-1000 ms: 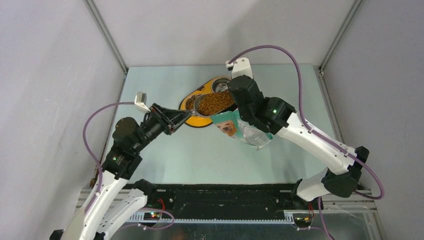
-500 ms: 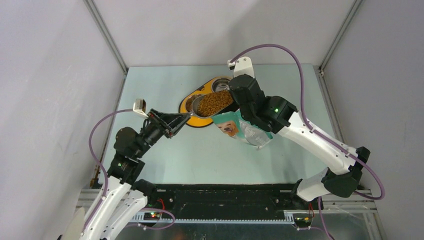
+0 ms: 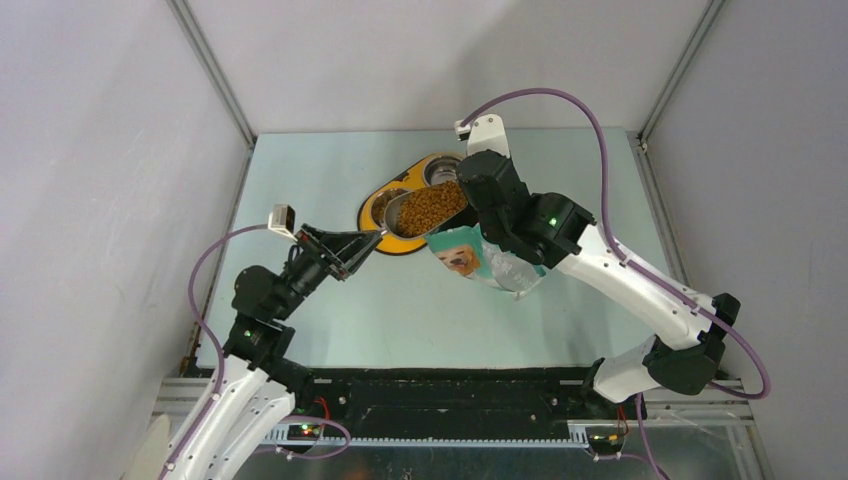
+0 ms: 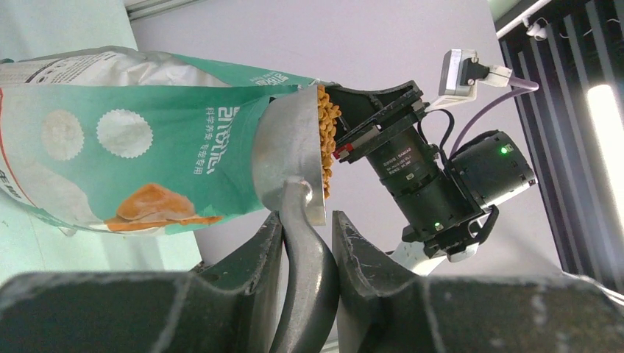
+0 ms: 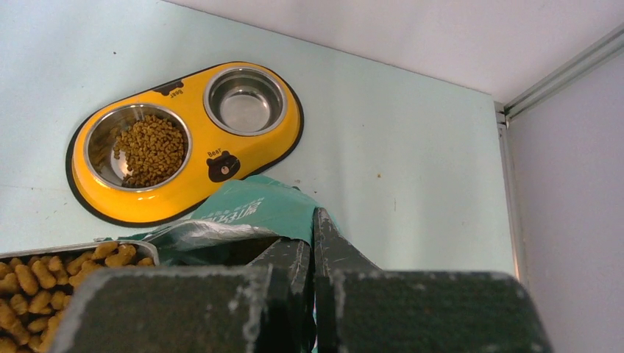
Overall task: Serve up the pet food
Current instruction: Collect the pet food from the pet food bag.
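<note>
My left gripper point(image 4: 305, 220) is shut on the handle of the grey metal scoop point(image 4: 291, 158). The scoop is heaped with brown pet food point(image 4: 326, 140) and hangs beside the mouth of the teal bag point(image 4: 132, 147). From above, the loaded scoop point(image 3: 430, 208) hovers over the yellow double-bowl feeder point(image 3: 372, 212), with my left gripper point(image 3: 362, 242) at its near-left end. My right gripper point(image 5: 313, 228) is shut on the rim of the bag point(image 5: 250, 213), holding it up. The feeder's left bowl point(image 5: 151, 147) holds some pet food. Its right bowl point(image 5: 244, 101) is bare steel.
The feeder point(image 5: 184, 140) sits at the back middle of the pale green table point(image 3: 400, 310). Grey walls close in the left, right and back. The right arm point(image 4: 427, 169) reaches over the bag from the right.
My left arm has turned its gripper slightly, almost in place. The loaded scoop stays nearly in place over the feeder. The right arm and bag have barely shifted.
</note>
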